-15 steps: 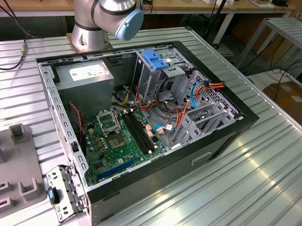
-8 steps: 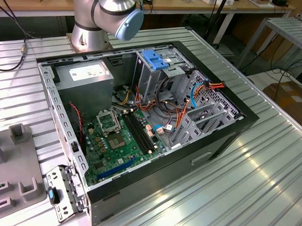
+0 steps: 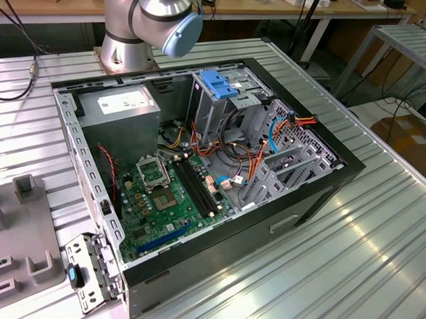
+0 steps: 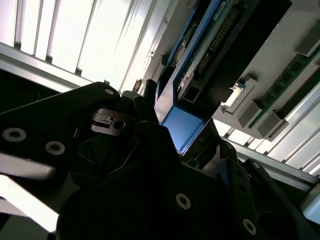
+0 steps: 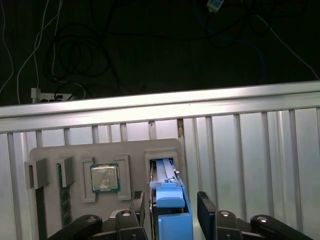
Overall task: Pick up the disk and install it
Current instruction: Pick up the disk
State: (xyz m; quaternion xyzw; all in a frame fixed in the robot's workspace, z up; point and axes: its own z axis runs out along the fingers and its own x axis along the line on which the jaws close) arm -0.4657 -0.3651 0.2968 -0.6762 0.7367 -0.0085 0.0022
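Status: the gripper (image 5: 172, 197) is over the disk (image 5: 170, 217), jaws apart and straddling it. There is one finger (image 5: 206, 210) on each side of the blue carrier rail (image 4: 182, 125). In the first wrist view a thin gap shows on both sides, so it is not clamped.

Disk location: on edge in a slot of the grey fixture tray (image 5: 130, 150), which lies on the ribbed aluminium table (image 5: 250, 150). In the same tray, a processor chip (image 5: 105, 178) sits in its own square pocket just beside the disk slot. A green memory stick (image 5: 62, 200) stands in a narrow slot further along. Beyond the table edge is dark floor with loose cables (image 5: 75, 55).

In the second wrist view, the dark gripper body fills the foreground and the blue rail end is right between the finger tips. The disk's connector side runs away from the camera.

Exterior view: the arm (image 3: 151, 17) has its base at the upper left of the frame. The open computer case (image 3: 324, 191) lies flat mid-frame, with the motherboard (image 3: 169, 200) at lower centre. A tall metal cage with a blue latch (image 3: 219, 83) stands at upper centre. The grey box with a white label (image 3: 123, 114) is to the exterior view's left of the cage. Part of a grey tray (image 3: 20, 265) shows at the lower left of the frame, well apart from the cage. A small metal bracket (image 3: 86, 274) leans at the case corner next to it.
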